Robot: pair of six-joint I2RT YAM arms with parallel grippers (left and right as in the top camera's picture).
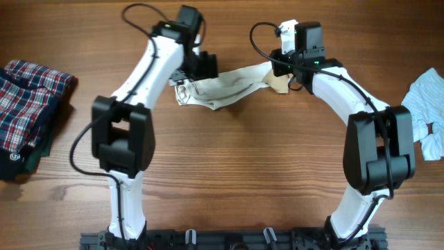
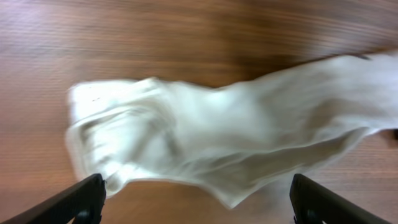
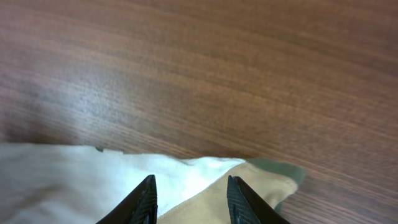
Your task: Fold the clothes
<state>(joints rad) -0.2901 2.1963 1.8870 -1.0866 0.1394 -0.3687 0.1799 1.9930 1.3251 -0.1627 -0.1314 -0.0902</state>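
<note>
**Asker:** Where is the garment being worked on?

**Describer:** A cream-white shirt lies bunched in a long, rumpled band at the far middle of the wooden table, running between the two arms. Its tan-khaki patch is at the right-hand end.

**Asker:** What are the claws doing?

**Describer:** The left gripper hovers over the shirt's left end with its fingers spread wide, holding nothing. The right gripper is over the tan patch. Its fingers are apart, with cloth showing in the gap, and I judge it is not clamped.

**Asker:** Is anything else on the table?

**Describer:** A plaid garment pile sits at the left edge and a pale blue striped garment at the right edge. Both are well apart from the shirt.

**Asker:** How should this step be done well?

**Describer:** The step looks like taking both ends to spread the shirt flat before folding. Each claw should come down on an edge or corner and pinch one layer rather than a wad. Each should close firmly before lifting. The arms should then draw apart evenly and low, so the cloth smooths without twisting. The left wrist view is blurred, so I cannot tell collar from hem.
</note>
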